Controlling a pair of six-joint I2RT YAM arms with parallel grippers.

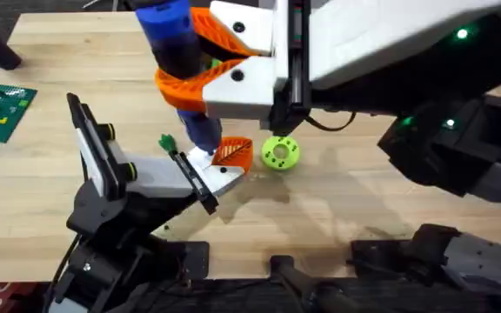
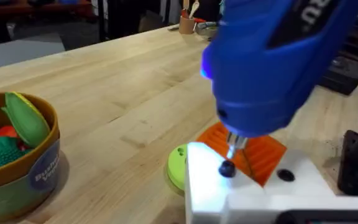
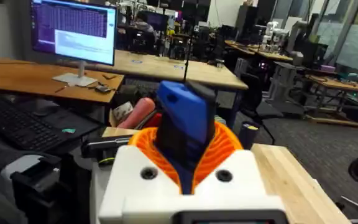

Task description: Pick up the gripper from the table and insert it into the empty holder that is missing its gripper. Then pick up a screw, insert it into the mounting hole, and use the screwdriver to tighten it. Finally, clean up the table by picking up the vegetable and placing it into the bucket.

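While the right gripper clamps the screwdriver between its orange jaws, the tool stands upright over the holder, and the step in hand is judged to be tightening the screw. In the left wrist view the screwdriver's metal bit points down at a dark screw head on the white block, touching it or just above it; which cannot be told. A second dark hole lies just beside it. The small orange gripper is seated on the holder, so insertion appears complete. The left gripper supports the holder from below; whether its fingers are closed on it cannot be told. A green disc lies on the table just beside the holder.

The next move calls for keeping the bit centred and vertical on the screw head with steady downward pressure while the holder is kept from turning. Cleanup is not yet done: a small green vegetable lies near the holder, and the bucket, already containing produce, stands well apart.
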